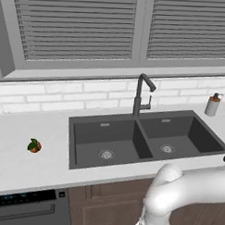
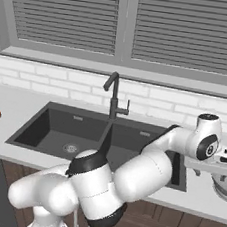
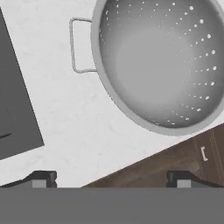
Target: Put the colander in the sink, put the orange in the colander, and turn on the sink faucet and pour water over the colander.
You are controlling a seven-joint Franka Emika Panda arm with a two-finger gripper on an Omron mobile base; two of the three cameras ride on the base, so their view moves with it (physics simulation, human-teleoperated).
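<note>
1. Right now my gripper point(image 3: 111, 178) hovers above the counter point(image 3: 87, 127) with its jaws spread wide and nothing between them; both fingertips point(image 3: 41, 178) show at the bottom of the hand view.
2. Ahead of them the metal colander point(image 3: 162, 61) sits upright on the counter, near the front edge, with bare counter between it and the corner of the sink point(image 3: 13, 100). In the right base view its rim point(image 2: 223, 188) peeks out beyond my wrist, to the right of the sink.
3. Its wire loop handle point(image 3: 78, 43) points toward the sink side.
4. I judge it light and rigid, but the smooth rounded wall is likely to slip. The thin rim or the handle looks the best place to pinch.
5. The orange point(image 1: 34, 146) lies on the counter left of the sink, well apart from the colander.
6. The sink faucet point(image 1: 142, 95) stands behind the divider; no water runs.
</note>
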